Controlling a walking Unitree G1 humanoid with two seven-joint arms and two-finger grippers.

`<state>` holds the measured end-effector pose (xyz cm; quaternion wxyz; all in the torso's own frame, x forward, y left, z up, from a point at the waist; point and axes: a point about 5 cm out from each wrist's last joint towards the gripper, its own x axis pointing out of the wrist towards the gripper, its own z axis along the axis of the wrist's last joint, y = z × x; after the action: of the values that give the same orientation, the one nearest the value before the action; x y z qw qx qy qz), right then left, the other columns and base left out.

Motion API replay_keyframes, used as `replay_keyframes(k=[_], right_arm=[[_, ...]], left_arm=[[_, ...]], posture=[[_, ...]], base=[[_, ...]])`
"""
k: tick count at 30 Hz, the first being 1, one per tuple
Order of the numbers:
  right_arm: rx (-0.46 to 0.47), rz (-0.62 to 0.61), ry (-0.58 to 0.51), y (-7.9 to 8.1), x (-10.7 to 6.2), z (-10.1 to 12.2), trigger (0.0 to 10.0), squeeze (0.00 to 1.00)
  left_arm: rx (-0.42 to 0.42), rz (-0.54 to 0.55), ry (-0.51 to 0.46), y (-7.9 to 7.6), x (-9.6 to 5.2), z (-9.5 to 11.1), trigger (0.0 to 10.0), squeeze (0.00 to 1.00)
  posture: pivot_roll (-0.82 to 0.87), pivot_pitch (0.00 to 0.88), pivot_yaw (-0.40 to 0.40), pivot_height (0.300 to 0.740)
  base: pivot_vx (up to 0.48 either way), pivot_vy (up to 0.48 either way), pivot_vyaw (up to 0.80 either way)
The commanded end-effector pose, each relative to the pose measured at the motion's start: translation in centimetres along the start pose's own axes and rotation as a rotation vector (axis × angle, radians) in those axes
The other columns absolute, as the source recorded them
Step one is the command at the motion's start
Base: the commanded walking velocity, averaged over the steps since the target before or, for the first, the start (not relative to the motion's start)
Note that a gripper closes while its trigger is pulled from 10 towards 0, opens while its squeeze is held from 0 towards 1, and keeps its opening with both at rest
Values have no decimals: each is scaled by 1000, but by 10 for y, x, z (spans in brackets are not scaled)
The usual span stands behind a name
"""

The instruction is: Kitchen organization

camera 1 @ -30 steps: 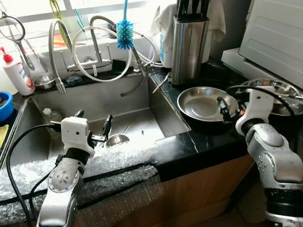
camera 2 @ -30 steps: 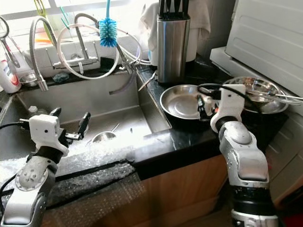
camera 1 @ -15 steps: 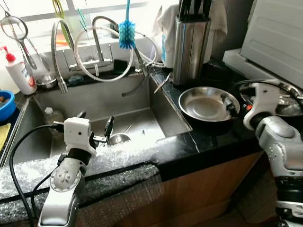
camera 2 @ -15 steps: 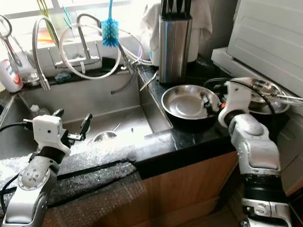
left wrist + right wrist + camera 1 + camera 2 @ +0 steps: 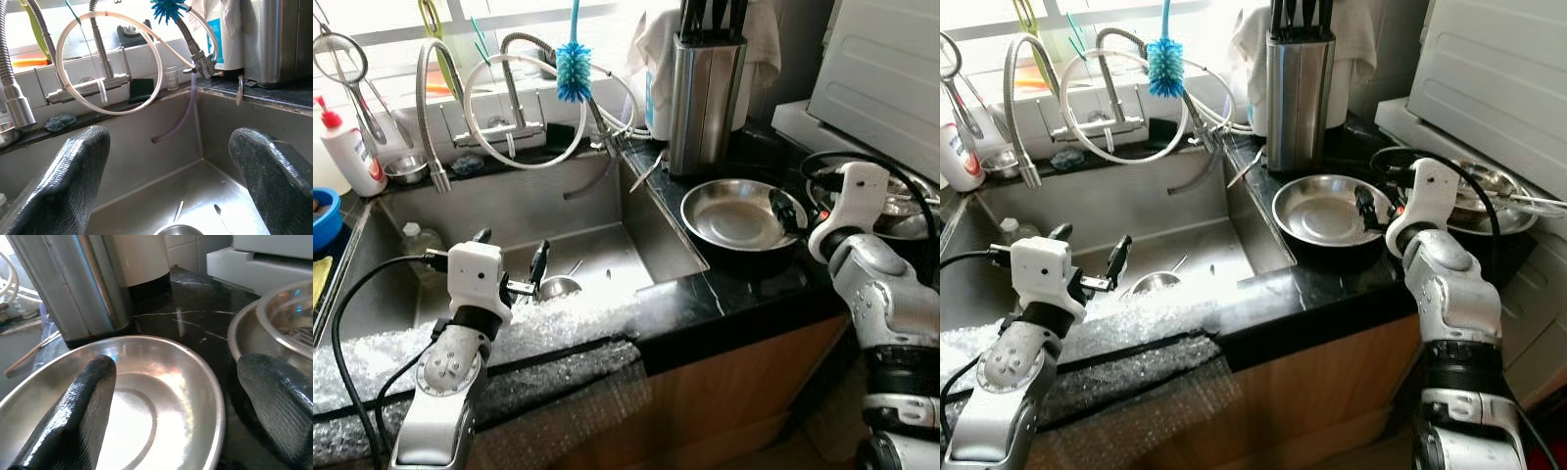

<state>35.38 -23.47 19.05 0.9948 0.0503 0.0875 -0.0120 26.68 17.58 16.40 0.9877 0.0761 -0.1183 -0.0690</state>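
Note:
A shallow steel bowl (image 5: 729, 215) sits on the black counter right of the sink. My right gripper (image 5: 176, 406) is open at the bowl's right rim. One finger (image 5: 80, 406) is over the bowl's inside and the other (image 5: 279, 401) is outside the rim. A second steel bowl (image 5: 893, 201) holding utensils stands just right of it. My left gripper (image 5: 509, 257) hangs open over the sink (image 5: 607, 211), holding nothing. A small steel cup with a handle (image 5: 556, 287) lies on the sink floor under it.
A steel knife block (image 5: 705, 88) stands behind the bowl. Faucets, hoses and a blue bottle brush (image 5: 573, 69) line the back of the sink. Bubble wrap (image 5: 548, 328) covers the front edge. A soap bottle (image 5: 350, 152) and blue bowl (image 5: 323, 215) are at far left, a white appliance (image 5: 886, 69) at right.
My right arm has shifted a little to the right and back along the bowl's right rim. The left arm has stayed put. The view has swayed slightly.

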Motion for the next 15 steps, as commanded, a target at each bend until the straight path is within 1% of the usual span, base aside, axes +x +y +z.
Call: replay_keyframes(k=[1,2,3,4,5,7,8,9,10,12,15], right_arm=[[2,16,-4,5,3,2,10000,0],[11,22,-2,7,4,1,10000,0],[15,22,-1,8,4,1,10000,902],[17,22,-1,8,5,1,10000,902],[24,16,1,9,6,1,10000,1000],[30,8,4,9,7,1,10000,980],[32,6,5,9,8,1,10000,808],[31,4,5,9,9,2,10000,808],[29,-12,4,8,10,2,10000,0],[29,-20,3,9,10,2,10000,0],[57,-41,7,9,11,1,10000,0]], left_arm=[[26,-12,-16,-1,1,3,10000,0],[28,-13,-15,-2,0,3,10000,0],[29,-14,-15,-1,0,4,10000,0],[30,-15,-15,-1,0,4,10000,0],[32,-16,-14,-1,0,4,10000,0],[32,-16,-14,-1,0,4,10000,0],[33,-17,-14,-1,0,4,10000,0],[33,-18,-13,-1,0,4,10000,0],[35,-20,-11,-2,0,3,10000,0],[36,-20,-10,-2,0,3,10000,0],[36,-19,-8,-2,-1,3,10000,0]], posture=[[-229,0,29,740],[-229,0,29,740],[-228,0,27,740],[-228,0,27,740],[-227,0,27,740],[-225,0,25,740],[-225,0,25,740],[-225,0,24,740],[-225,0,24,740],[-225,0,23,740],[-222,0,20,740]], base=[[0,0,0],[0,0,0],[0,0,0],[0,0,0],[0,0,0],[0,0,0],[0,0,0],[0,0,0],[0,0,0],[0,0,0],[0,0,0]])
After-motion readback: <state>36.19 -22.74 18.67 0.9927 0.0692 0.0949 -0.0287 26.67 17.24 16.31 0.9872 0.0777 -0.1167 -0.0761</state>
